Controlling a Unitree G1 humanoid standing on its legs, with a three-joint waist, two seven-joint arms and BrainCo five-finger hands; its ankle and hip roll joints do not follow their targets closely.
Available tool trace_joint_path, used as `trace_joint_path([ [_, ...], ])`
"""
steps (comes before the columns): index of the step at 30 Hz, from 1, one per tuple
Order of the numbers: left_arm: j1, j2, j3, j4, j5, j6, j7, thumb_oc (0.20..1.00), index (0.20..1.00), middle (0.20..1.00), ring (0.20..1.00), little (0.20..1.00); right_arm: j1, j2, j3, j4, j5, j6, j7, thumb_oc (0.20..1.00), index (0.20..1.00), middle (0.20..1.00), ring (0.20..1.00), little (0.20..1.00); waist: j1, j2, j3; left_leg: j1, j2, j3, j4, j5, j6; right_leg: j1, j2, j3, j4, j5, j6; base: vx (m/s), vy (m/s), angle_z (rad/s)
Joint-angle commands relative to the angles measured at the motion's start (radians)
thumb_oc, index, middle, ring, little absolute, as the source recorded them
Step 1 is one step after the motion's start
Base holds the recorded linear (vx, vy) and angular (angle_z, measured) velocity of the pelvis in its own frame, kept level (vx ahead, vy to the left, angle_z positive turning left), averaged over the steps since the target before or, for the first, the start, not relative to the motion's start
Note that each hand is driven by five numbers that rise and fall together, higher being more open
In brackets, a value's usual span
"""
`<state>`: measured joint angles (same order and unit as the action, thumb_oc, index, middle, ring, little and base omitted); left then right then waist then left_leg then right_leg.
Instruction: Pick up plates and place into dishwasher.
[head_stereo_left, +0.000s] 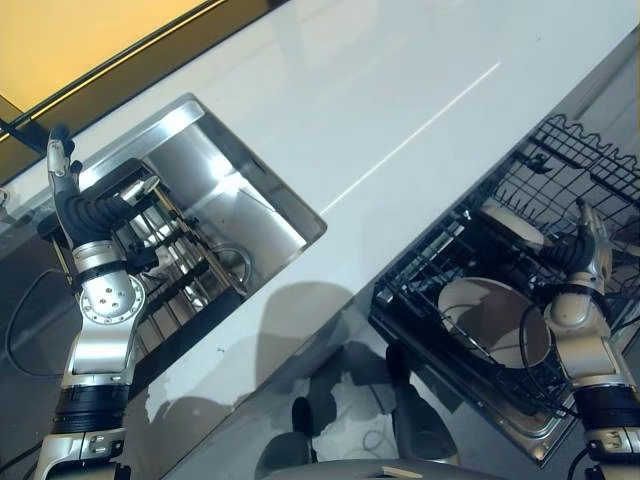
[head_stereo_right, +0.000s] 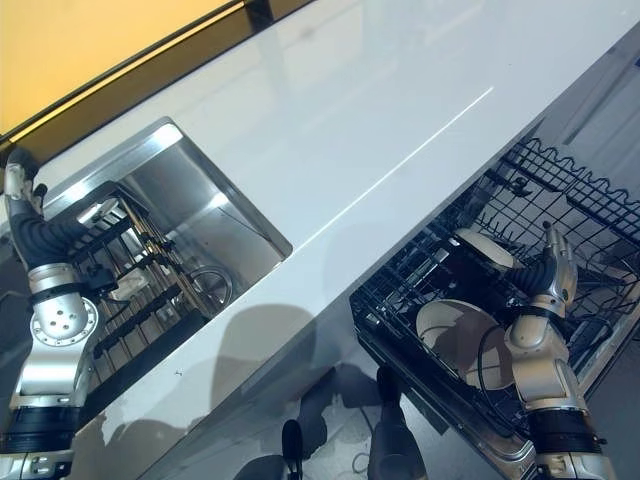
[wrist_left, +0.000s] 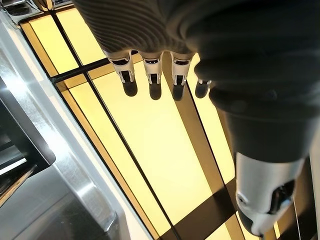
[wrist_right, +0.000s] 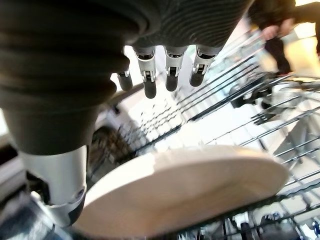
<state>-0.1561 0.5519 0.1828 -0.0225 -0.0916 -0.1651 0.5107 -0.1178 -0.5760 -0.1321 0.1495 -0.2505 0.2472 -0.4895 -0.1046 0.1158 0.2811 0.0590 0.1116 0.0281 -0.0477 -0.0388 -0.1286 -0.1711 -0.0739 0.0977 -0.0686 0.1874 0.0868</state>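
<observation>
Two cream plates standing in the black dishwasher rack beside the white surface. Right hand above them, fingers straight, empty. Left hand raised over sink, fingers extended, holding nothing.

My left arm comes in from seven o'clock and rises straight toward twelve, forearm nearly vertical, wrist bent under its dark ribbed cover. My left hand is raised at about ten o'clock, fingers straight and side by side, thumb set apart, holding nothing. My right arm enters from five o'clock and also points toward twelve. My right hand sits at about three o'clock, fingers extended and relaxed in a row, thumb held apart, nothing closed within them.
</observation>
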Motion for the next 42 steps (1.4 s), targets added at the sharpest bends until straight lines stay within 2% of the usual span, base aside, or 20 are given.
trace_joint_path([
  [1, 0.074, -0.009, 0.04, -0.02, 0.038, -0.067, -0.003, 1.0, 1.0, 1.0, 1.0, 1.0, 0.044, -0.021, -0.056, -0.09, 0.012, -0.047, -0.094, 1.0, 1.0, 1.0, 1.0, 1.0, -0.026, -0.02, -0.046, -0.149, -0.101, 0.001, 0.272, 0.032, 0.092, 0.058, 0.032, -0.034, 0.16, -0.145, -0.084, 0.1, 0.072, -0.02],
  [2, 0.085, -0.014, 0.041, -0.021, 0.037, -0.069, -0.005, 1.0, 1.0, 1.0, 1.0, 1.0, 0.051, -0.018, -0.058, -0.091, 0.016, -0.049, -0.105, 1.0, 1.0, 1.0, 1.0, 1.0, -0.027, -0.021, -0.041, -0.165, -0.104, -0.007, 0.322, 0.024, 0.093, 0.06, 0.034, -0.03, 0.173, -0.15, -0.088, 0.15, 0.076, -0.06],
  [4, 0.142, -0.032, 0.052, -0.022, 0.03, -0.078, -0.011, 1.0, 1.0, 1.0, 1.0, 1.0, 0.072, 0.003, -0.061, -0.086, 0.007, -0.054, -0.131, 1.0, 1.0, 1.0, 1.0, 1.0, -0.016, -0.027, -0.029, -0.205, -0.13, -0.07, 0.415, 0.007, 0.11, 0.075, 0.044, 0.003, 0.21, -0.163, -0.099, 0.18, 0.118, -0.2],
  [6, 0.182, -0.041, 0.068, -0.028, 0.021, -0.083, -0.018, 1.0, 1.0, 1.0, 1.0, 1.0, 0.089, 0.02, -0.06, -0.085, 0.001, -0.056, -0.144, 1.0, 1.0, 1.0, 1.0, 1.0, -0.004, -0.022, -0.036, -0.193, -0.143, -0.111, 0.367, -0.013, 0.129, 0.084, 0.058, 0.029, 0.228, -0.176, -0.097, 0.15, 0.217, -0.43],
  [9, 0.188, -0.042, 0.065, -0.04, 0.004, -0.069, -0.023, 1.0, 1.0, 1.0, 1.0, 1.0, 0.096, 0.016, -0.052, -0.078, 0.001, -0.037, -0.159, 1.0, 1.0, 1.0, 1.0, 1.0, 0.003, -0.004, -0.041, -0.153, -0.146, -0.149, 0.27, 0.01, 0.132, 0.072, 0.066, 0.05, 0.258, -0.199, -0.095, 0.03, 0.295, -0.73],
  [12, 0.146, -0.035, 0.035, -0.044, 0.004, -0.038, -0.012, 1.0, 1.0, 1.0, 1.0, 1.0, 0.079, -0.006, -0.048, -0.066, 0.035, -0.026, -0.186, 1.0, 1.0, 1.0, 1.0, 1.0, -0.017, 0.016, -0.03, -0.138, -0.147, -0.125, 0.234, 0.02, 0.126, 0.035, 0.043, 0.05, 0.286, -0.207, -0.083, -0.12, 0.326, -1.02],
  [18, 0.104, -0.037, 0.011, -0.024, -0.003, -0.032, 0.023, 1.0, 1.0, 1.0, 1.0, 1.0, 0.079, -0.011, -0.057, -0.038, 0.103, -0.056, -0.202, 1.0, 1.0, 1.0, 1.0, 1.0, -0.047, 0.063, -0.001, -0.153, -0.202, -0.099, 0.243, 0.015, 0.141, -0.032, -0.004, 0.077, 0.355, -0.207, -0.048, -0.07, 0.327, -0.19],
  [21, 0.128, -0.059, 0.015, -0.024, -0.006, -0.042, 0.022, 1.0, 1.0, 1.0, 1.0, 1.0, 0.089, 0.0, -0.061, -0.03, 0.148, -0.08, -0.159, 1.0, 1.0, 1.0, 1.0, 1.0, -0.052, 0.089, -0.001, -0.156, -0.228, -0.073, 0.263, 0.0, 0.146, -0.046, -0.034, 0.085, 0.376, -0.209, -0.031, 0.05, 0.282, -0.21],
  [25, 0.143, -0.079, 0.003, -0.012, -0.017, -0.041, 0.027, 1.0, 1.0, 1.0, 1.0, 1.0, 0.083, 0.0, -0.057, -0.019, 0.279, -0.116, -0.052, 1.0, 1.0, 1.0, 1.0, 1.0, -0.053, 0.119, 0.008, -0.167, -0.247, -0.039, 0.31, -0.029, 0.15, -0.056, -0.07, 0.079, 0.396, -0.216, -0.021, 0.06, 0.196, -0.12],
  [30, 0.118, -0.078, -0.025, 0.004, -0.028, -0.038, 0.043, 1.0, 1.0, 1.0, 1.0, 1.0, 0.023, -0.007, -0.032, 0.005, 0.415, -0.149, -0.025, 1.0, 1.0, 1.0, 1.0, 1.0, -0.047, 0.137, 0.049, -0.231, -0.258, -0.015, 0.379, -0.055, 0.153, -0.114, -0.081, 0.077, 0.447, -0.233, -0.026, -0.09, 0.059, -0.13],
  [37, 0.093, -0.086, -0.059, 0.033, -0.029, -0.077, 0.094, 1.0, 1.0, 1.0, 1.0, 1.0, -0.039, 0.001, -0.056, 0.023, 0.486, -0.222, -0.166, 1.0, 1.0, 1.0, 1.0, 1.0, -0.044, 0.167, 0.111, -0.318, -0.273, -0.018, 0.438, -0.061, 0.156, -0.209, -0.062, 0.075, 0.534, -0.261, -0.053, -0.1, 0.015, 0.02],
  [39, 0.095, -0.089, -0.067, 0.03, -0.042, -0.077, 0.092, 1.0, 1.0, 1.0, 1.0, 1.0, -0.052, 0.002, -0.056, 0.029, 0.505, -0.218, -0.135, 1.0, 1.0, 1.0, 1.0, 1.0, -0.041, 0.18, 0.119, -0.33, -0.279, -0.024, 0.446, -0.059, 0.157, -0.224, -0.058, 0.078, 0.554, -0.269, -0.061, 0.0, 0.065, 0.03],
  [42, 0.096, -0.095, -0.082, 0.006, -0.041, -0.066, 0.077, 1.0, 1.0, 1.0, 1.0, 1.0, -0.09, -0.006, -0.031, 0.039, 0.558, -0.183, -0.03, 1.0, 1.0, 1.0, 1.0, 1.0, -0.029, 0.189, 0.123, -0.341, -0.288, -0.037, 0.447, -0.051, 0.154, -0.234, -0.059, 0.078, 0.563, -0.276, -0.07, 0.0, 0.05, 0.04],
])
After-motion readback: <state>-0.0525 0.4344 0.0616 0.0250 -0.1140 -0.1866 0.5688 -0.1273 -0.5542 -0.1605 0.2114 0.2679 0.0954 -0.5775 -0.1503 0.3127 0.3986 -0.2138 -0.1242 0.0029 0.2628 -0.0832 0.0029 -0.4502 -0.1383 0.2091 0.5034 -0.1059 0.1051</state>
